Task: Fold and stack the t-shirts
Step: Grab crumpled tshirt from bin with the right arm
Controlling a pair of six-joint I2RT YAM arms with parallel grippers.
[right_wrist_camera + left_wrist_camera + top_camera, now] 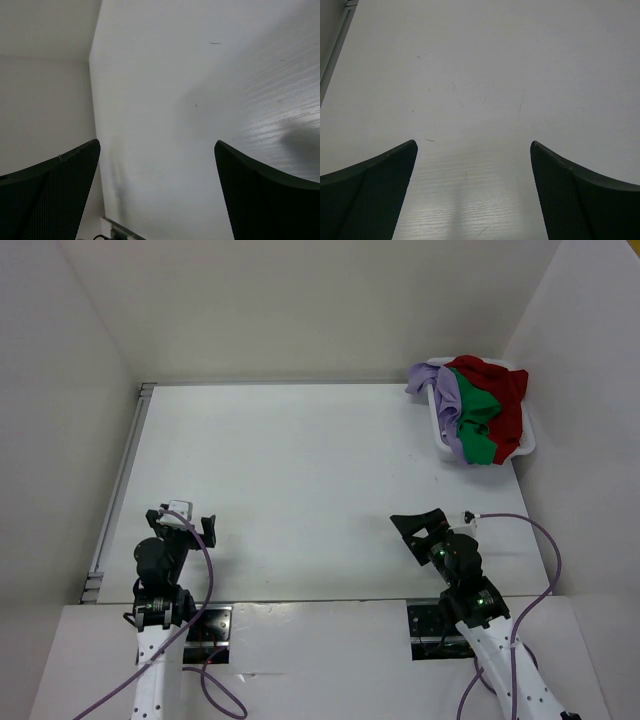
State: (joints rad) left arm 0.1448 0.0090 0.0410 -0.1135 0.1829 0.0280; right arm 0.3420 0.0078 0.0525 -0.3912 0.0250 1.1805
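Note:
Three t-shirts lie bunched together at the table's far right corner in the top view: a dark red one [503, 390] on top, a bright green one [477, 418] in the middle, a pale lavender one [446, 428] spilling over the left side. They fill a white basket [529, 437]. My left gripper [186, 519] hovers near the front left, open and empty, far from the shirts. My right gripper [420, 526] sits at the front right, also open and empty. The wrist views show only bare white tabletop between the left gripper's [474, 145] dark fingers [370, 192] and between the right gripper's [157, 145].
White walls enclose the table on the left, back and right. A metal rail [121, 480] runs along the table's left edge. Purple cables [548, 560] loop beside both arm bases at the near edge.

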